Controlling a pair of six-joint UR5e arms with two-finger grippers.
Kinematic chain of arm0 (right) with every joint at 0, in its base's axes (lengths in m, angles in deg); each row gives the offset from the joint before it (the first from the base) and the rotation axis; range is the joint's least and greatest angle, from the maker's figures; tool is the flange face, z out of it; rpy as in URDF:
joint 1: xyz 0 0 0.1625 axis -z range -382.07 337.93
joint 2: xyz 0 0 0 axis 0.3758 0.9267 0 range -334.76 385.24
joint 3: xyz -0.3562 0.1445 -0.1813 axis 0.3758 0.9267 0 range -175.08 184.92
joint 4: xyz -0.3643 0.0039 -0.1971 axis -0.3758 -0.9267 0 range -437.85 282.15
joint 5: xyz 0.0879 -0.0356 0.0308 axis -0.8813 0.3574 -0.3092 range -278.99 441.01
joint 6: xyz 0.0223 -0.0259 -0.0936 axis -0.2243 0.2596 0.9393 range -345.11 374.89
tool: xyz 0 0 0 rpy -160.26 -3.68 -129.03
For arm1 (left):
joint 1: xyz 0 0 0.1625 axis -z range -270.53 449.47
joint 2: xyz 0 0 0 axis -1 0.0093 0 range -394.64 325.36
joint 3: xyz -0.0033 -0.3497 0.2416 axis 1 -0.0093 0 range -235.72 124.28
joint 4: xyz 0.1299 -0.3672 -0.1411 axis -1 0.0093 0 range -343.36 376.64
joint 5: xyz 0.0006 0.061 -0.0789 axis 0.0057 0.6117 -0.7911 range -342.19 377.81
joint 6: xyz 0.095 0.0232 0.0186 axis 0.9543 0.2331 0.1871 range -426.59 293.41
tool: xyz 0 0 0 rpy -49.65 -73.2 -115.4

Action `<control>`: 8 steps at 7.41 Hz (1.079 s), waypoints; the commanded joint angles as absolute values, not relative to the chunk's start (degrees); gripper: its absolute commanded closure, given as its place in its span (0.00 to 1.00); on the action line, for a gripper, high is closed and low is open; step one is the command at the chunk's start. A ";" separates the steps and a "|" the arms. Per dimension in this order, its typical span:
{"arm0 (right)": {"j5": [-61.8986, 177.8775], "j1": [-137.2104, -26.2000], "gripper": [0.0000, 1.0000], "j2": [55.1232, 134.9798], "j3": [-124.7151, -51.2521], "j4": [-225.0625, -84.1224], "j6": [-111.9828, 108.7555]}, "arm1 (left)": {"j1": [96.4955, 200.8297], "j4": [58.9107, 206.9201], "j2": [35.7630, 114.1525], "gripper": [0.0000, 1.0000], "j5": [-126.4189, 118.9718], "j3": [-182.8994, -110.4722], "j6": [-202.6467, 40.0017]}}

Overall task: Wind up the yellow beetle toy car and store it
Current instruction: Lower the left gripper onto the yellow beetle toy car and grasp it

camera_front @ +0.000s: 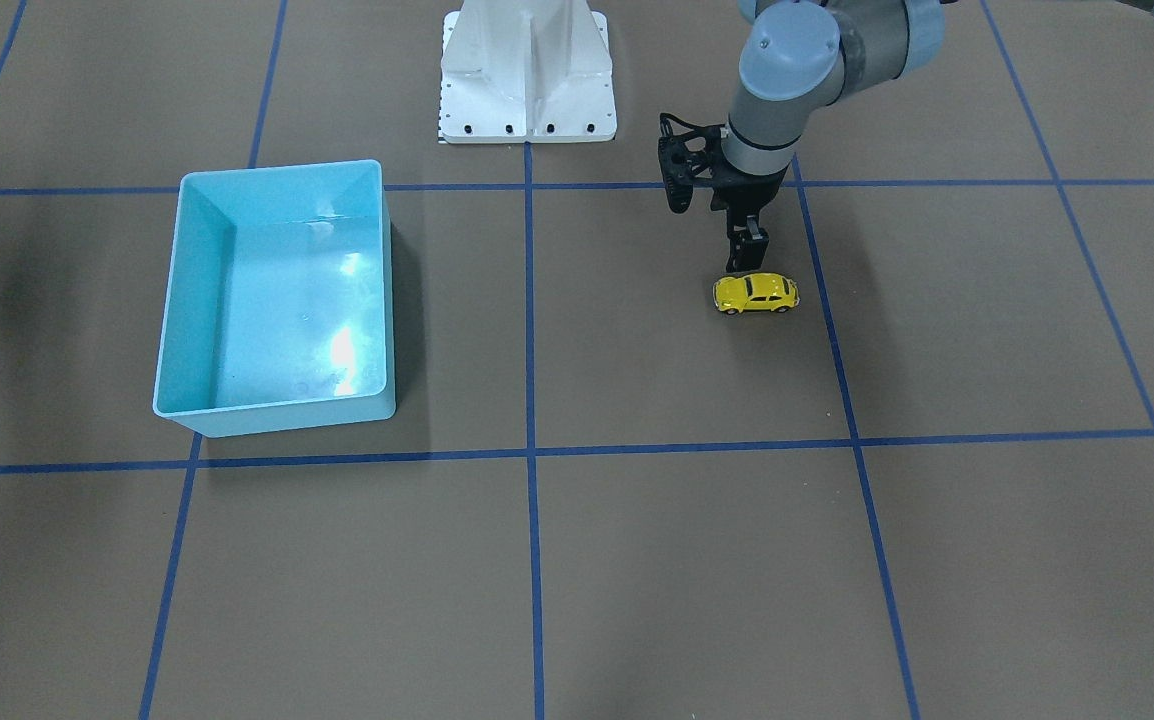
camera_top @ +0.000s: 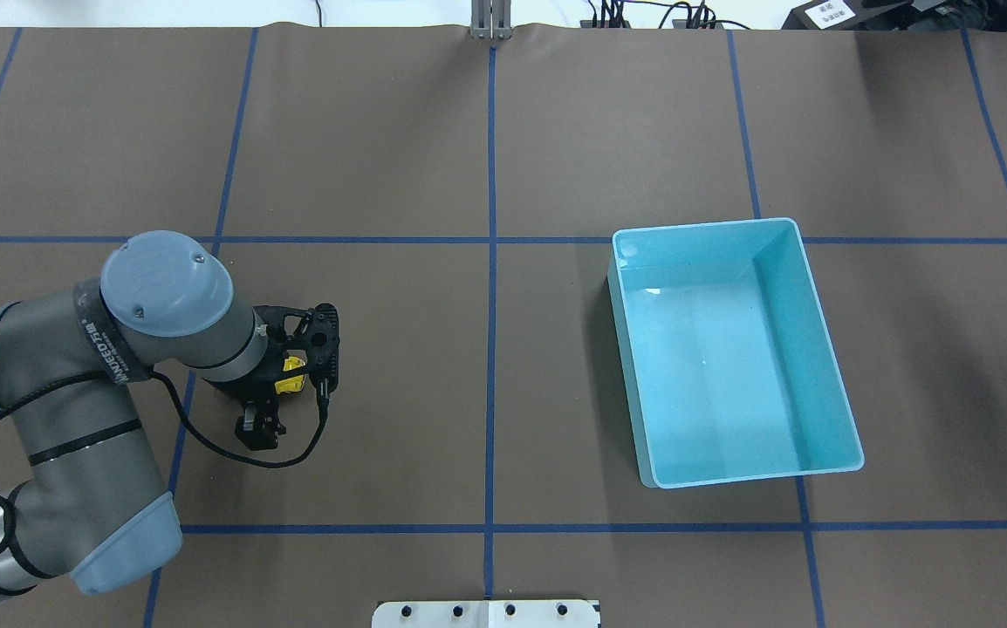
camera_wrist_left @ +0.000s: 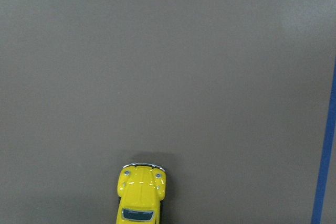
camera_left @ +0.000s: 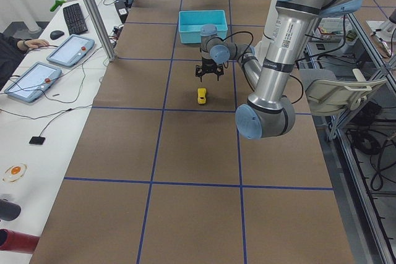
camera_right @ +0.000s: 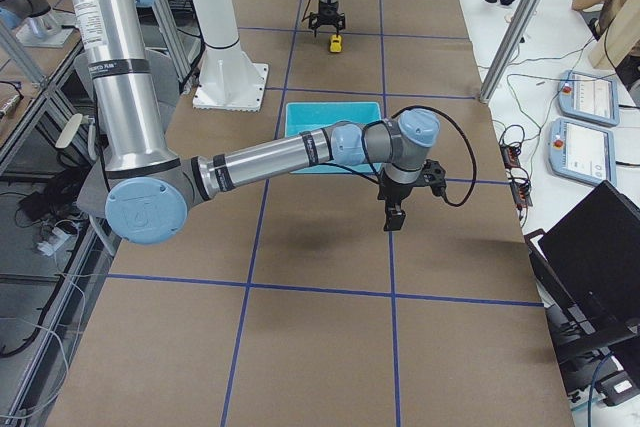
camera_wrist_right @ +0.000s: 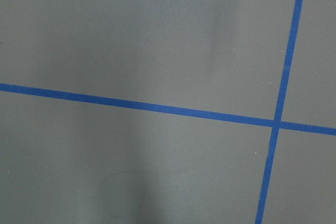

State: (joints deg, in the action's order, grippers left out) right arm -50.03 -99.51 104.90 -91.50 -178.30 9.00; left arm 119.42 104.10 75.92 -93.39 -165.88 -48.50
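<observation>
The yellow beetle toy car (camera_front: 756,293) stands on its wheels on the brown table, free of any grip. It also shows in the overhead view (camera_top: 292,377), half hidden under the wrist, and at the bottom edge of the left wrist view (camera_wrist_left: 140,192). My left gripper (camera_front: 745,258) points down just on the robot's side of the car, apart from it, and looks open and empty (camera_left: 208,75). My right gripper (camera_right: 392,222) hovers over bare table past the light-blue bin (camera_top: 626,366). I cannot tell whether it is open or shut. The bin (camera_front: 187,300) is empty.
The white robot base (camera_front: 527,80) stands at the table's robot side. Blue tape lines (camera_wrist_right: 157,108) grid the table. Side benches hold tablets (camera_left: 68,51) and a keyboard. The right arm's forearm (camera_right: 270,157) stretches beside the bin.
</observation>
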 commanded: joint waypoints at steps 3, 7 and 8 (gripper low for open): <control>-50.03 -99.51 0.00 104.87 -91.49 -178.30 9.00 | 119.87 108.56 75.93 0.01 -93.37 -161.19 -48.57; -50.03 -99.51 0.00 104.87 -91.40 -178.30 8.91 | 122.07 111.82 75.93 0.01 -93.37 -158.65 -48.57; -50.03 -99.51 0.00 104.87 -91.40 -178.30 9.00 | 122.16 111.91 75.93 0.01 -93.37 -158.03 -48.75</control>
State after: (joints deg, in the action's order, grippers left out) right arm -50.03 -99.51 104.87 -91.42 -178.30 8.95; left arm 121.92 111.45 75.93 -93.37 -158.96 -48.62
